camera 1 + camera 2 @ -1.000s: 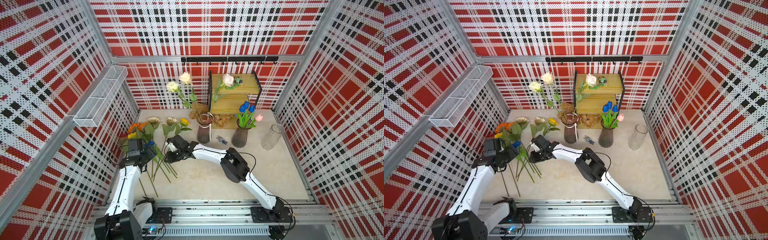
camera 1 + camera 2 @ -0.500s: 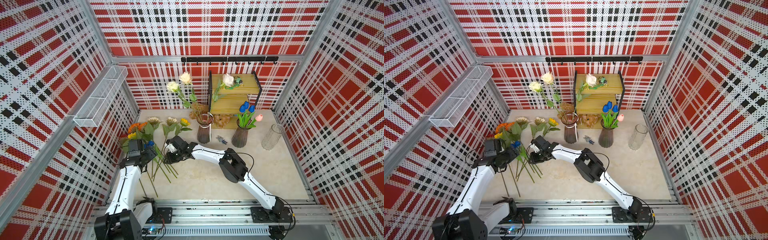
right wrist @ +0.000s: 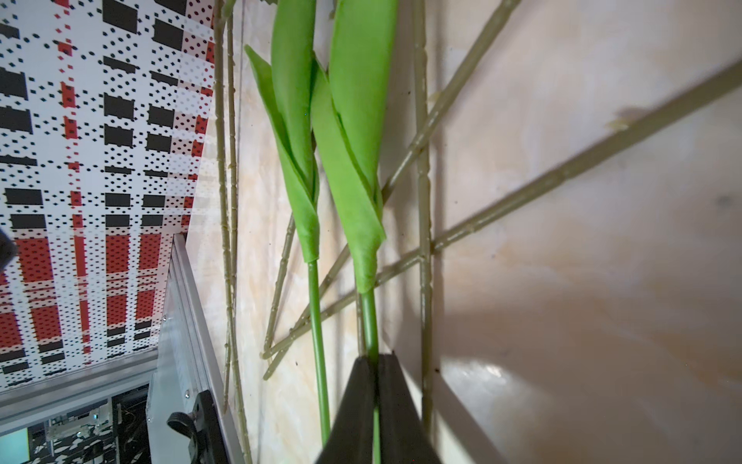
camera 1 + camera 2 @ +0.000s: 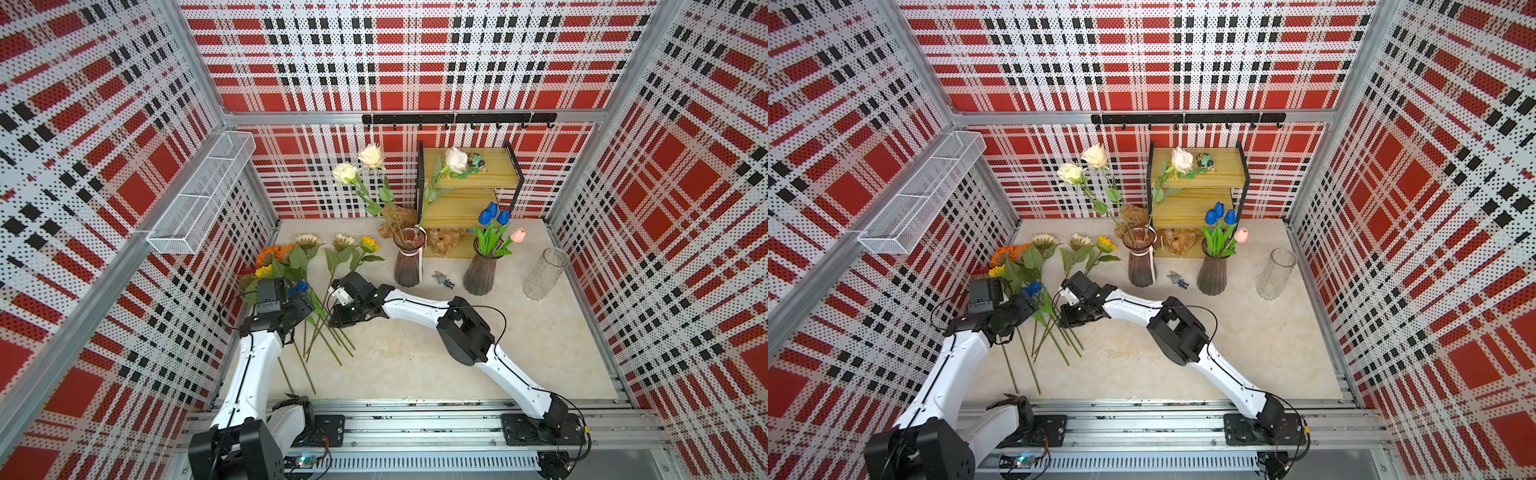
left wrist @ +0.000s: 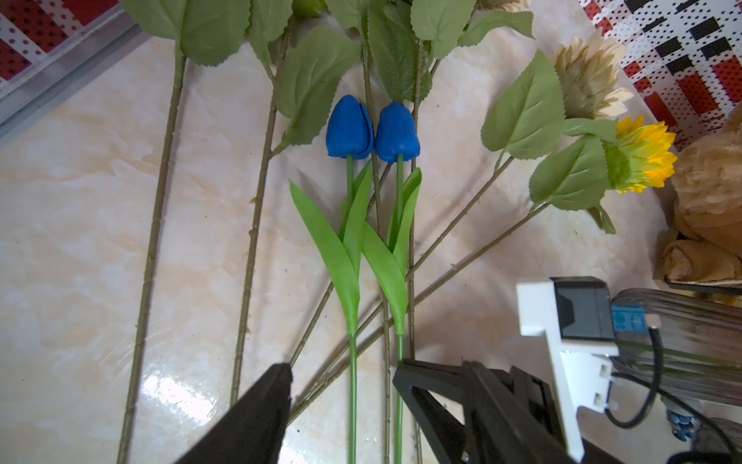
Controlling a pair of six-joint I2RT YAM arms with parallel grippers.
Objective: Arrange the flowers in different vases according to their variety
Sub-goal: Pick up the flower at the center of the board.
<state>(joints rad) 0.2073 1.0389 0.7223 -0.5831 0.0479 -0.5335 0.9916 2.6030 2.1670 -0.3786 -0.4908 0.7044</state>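
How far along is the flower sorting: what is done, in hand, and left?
Done: cream roses stand in one purple vase, tulips in the other purple vase. In hand: the right pincer is shut on the stem of a blue tulip; the left pincer hovers open. Left: the second loose tulip and the sunflowers lying on the table; the clear vase is empty.

2 blue tulips (image 5: 349,128), red-plaid walls (image 4: 395,62)
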